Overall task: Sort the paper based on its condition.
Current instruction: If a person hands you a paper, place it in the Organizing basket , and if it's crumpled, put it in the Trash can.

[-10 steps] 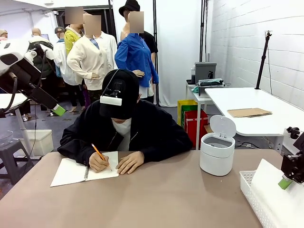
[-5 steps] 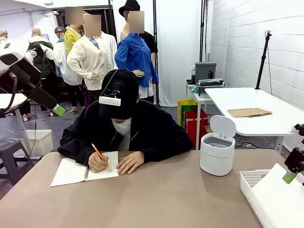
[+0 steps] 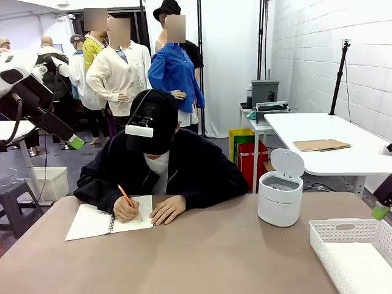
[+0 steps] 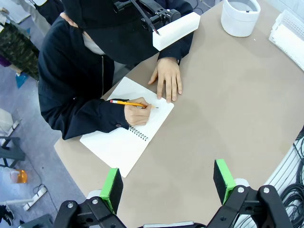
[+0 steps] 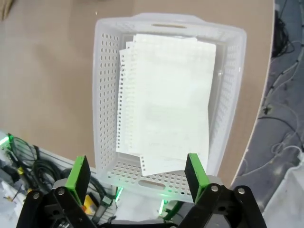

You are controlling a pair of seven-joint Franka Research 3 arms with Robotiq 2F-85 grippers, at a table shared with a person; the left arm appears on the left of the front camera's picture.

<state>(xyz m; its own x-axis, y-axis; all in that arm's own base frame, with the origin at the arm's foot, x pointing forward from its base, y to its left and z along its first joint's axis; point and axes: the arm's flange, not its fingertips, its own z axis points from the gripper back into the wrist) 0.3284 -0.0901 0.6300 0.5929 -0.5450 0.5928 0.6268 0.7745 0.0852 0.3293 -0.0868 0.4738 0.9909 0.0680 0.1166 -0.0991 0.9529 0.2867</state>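
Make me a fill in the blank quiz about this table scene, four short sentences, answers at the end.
The paper lies inside a perforated basket coloured ___.
The person's hand writes in the notebook with a ___.
The lid of the round bin is ___.
The right tool hangs above the basket, jaws ___.
Missing words: white; pencil; open; open.

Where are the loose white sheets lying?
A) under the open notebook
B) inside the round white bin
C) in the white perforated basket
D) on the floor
C: the right wrist view shows the sheets stacked inside the white basket, framed by the open right end effector.
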